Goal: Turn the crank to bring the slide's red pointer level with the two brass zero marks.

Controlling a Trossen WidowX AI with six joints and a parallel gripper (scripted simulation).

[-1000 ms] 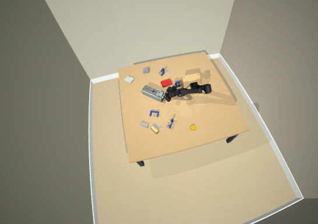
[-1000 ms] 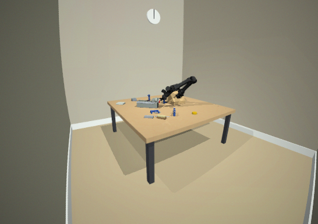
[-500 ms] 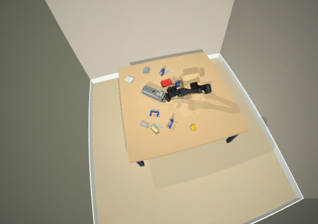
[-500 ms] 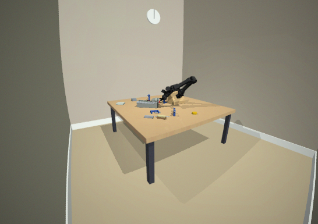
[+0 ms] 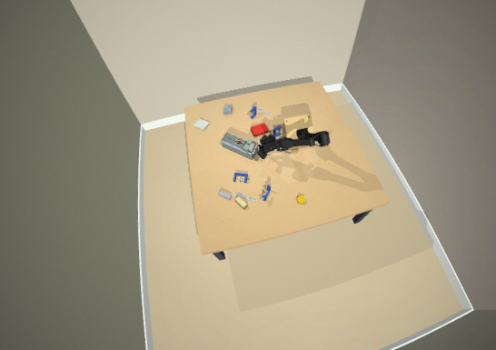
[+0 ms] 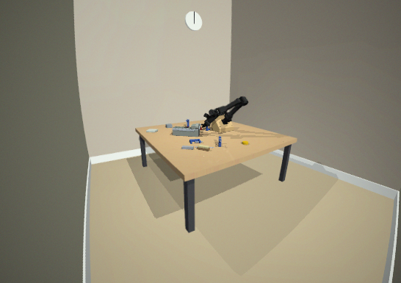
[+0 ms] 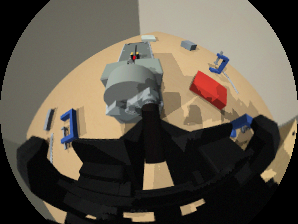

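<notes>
My pincer [image 5: 261, 153] [image 6: 204, 125] [image 7: 149, 121] is closed down on the crank's dark handle [image 7: 151, 122], low centre in the wrist view; the red pointer [image 7: 134, 58] lies beyond the hub, upper centre, so I'd swing the handle around that hub.

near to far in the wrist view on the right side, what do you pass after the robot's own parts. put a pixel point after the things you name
Red block [image 5: 259, 129] [image 7: 208, 90], upright blue clamp [image 5: 253, 112] [image 7: 219, 63], small grey block [image 5: 227, 109] [image 7: 188, 45]
</notes>
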